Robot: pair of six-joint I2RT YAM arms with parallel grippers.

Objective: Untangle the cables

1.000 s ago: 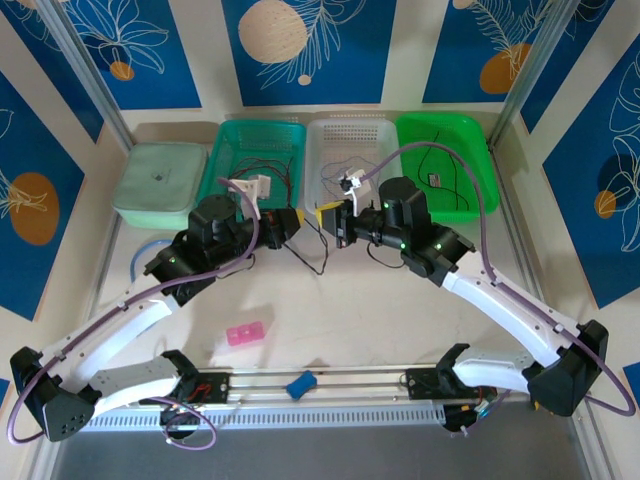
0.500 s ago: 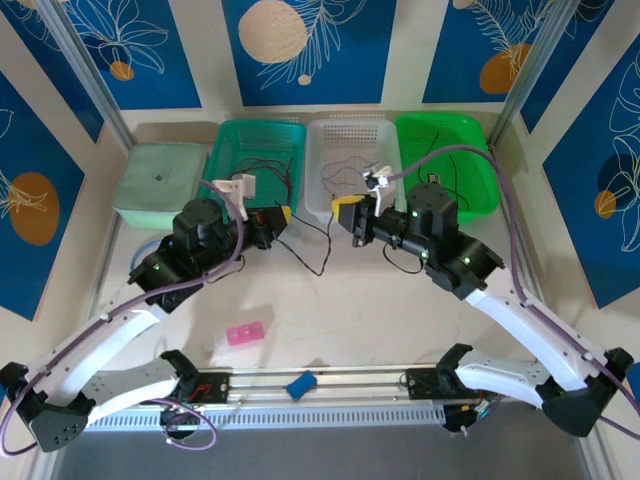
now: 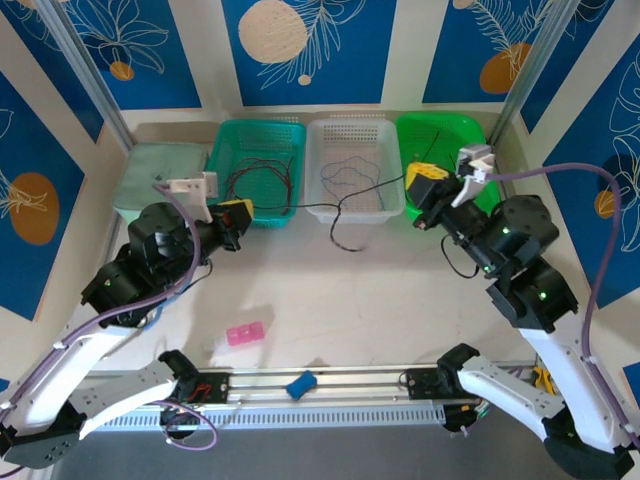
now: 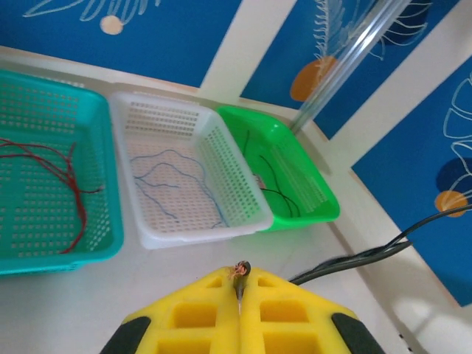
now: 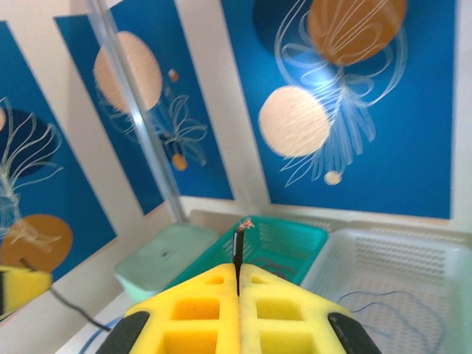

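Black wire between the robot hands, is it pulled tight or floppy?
Mostly tight. The black wire runs nearly straight between the shut left gripper and right gripper, with one loose end hanging down from the middle.

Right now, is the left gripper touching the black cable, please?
Touching. In the left wrist view, the left gripper is shut on the black cable, whose tip pokes out.
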